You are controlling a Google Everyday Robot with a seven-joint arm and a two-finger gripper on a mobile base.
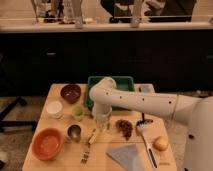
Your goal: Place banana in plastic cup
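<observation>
The white arm [150, 102] is reaching in from the right edge of the tabletop [45, 164] and bending down over its middle, so the tool [99, 123] is hanging just above the banana [94, 135]. Whether the tool is spread or pressed together cannot be told. The banana is lying near the centre of the tabletop, toward the front edge, just right of the steel cup [74, 132] and above the fork [86, 156]. The plastic cup [78, 112] is standing left of the tool, apart from the banana. A white container [54, 108] is sitting near the left edge, a dark red bowl [70, 93] toward the back left corner, an orange bowl [47, 143] by the front left corner, and a green tray [125, 82] along the back edge.
</observation>
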